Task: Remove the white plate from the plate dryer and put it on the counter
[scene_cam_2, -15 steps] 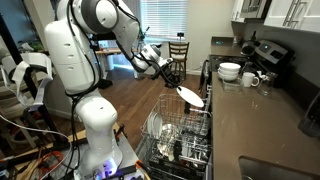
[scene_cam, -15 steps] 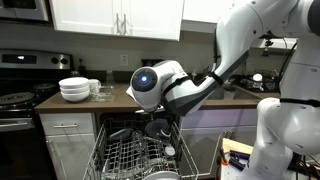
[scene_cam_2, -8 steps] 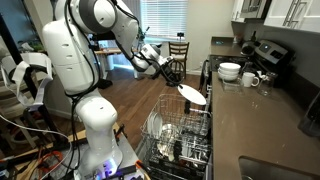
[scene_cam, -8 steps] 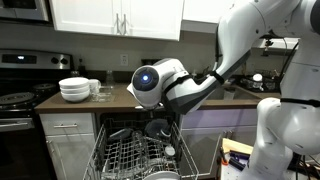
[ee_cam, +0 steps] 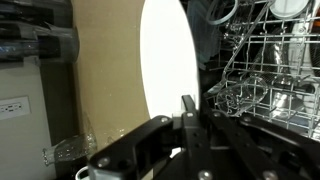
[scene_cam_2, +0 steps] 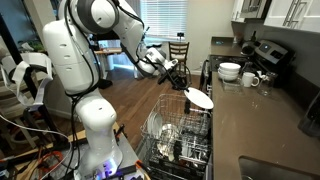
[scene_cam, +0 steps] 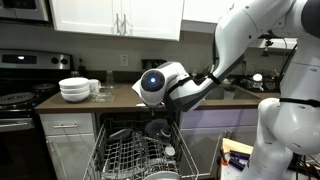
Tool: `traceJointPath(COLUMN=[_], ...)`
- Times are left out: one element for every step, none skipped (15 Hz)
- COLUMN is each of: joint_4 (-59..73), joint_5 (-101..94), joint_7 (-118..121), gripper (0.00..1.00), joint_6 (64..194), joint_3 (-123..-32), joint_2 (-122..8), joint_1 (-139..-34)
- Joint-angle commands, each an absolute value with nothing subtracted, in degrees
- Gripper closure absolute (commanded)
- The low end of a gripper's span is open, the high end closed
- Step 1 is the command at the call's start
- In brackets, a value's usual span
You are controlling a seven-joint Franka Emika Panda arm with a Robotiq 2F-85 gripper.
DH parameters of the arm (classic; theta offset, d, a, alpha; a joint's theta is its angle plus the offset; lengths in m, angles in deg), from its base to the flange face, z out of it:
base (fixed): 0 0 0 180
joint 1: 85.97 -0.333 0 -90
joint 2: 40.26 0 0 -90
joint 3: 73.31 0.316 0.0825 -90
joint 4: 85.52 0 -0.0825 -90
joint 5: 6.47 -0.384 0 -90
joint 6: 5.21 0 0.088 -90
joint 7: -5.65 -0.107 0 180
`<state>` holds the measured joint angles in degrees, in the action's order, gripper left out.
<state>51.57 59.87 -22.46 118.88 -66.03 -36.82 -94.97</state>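
My gripper (scene_cam_2: 180,82) is shut on the rim of the white plate (scene_cam_2: 199,98) and holds it in the air above the plate dryer (scene_cam_2: 178,135), level with the counter edge (scene_cam_2: 228,120). In the wrist view the white plate (ee_cam: 167,70) stands edge-on between the fingers (ee_cam: 187,112), with the plate dryer's wire tines (ee_cam: 265,70) to its right. In an exterior view the arm's wrist (scene_cam: 155,85) hides the plate; the plate dryer (scene_cam: 135,155) sits below and the counter (scene_cam: 110,98) runs behind.
A stack of white bowls (scene_cam: 74,89) and glasses (scene_cam: 100,88) stands on the counter beside the black stove (scene_cam: 20,100). The bowls and a mug (scene_cam_2: 250,79) show farther along the counter. The plate dryer holds other dishes (scene_cam_2: 170,150). A chair (scene_cam_2: 178,52) stands behind.
My gripper has carried the white plate a little toward the counter; the wrist has shifted slightly sideways over the plate dryer.
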Motion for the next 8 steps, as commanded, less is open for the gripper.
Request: traceJointPath(joint_4=[53.32,53.56,53.75,53.88,53.98,53.94,53.92,53.98], joint_5=[64.79,65.85,66.75,67.52,68.13,68.91,69.03,69.02], joint_7=[-24.31,-24.61,-24.89,-25.11,-25.3,-25.59,-25.77,-25.81], gripper=[0.98,0.98,0.98,0.98,0.98,0.98,0.98,0.98], joint_6=[125.15,126.45,127.27,127.78,128.03,128.1,128.06,128.0], joint_3=[-67.99,-68.52,-68.93,-69.25,-69.44,-69.61,-69.67,-69.63], joint_2=[-36.2,-36.33,-36.46,-36.55,-36.52,-36.54,-36.46,-36.34], joint_1=[-92.36,-91.88,-91.46,-91.17,-90.95,-90.83,-90.85,-90.89])
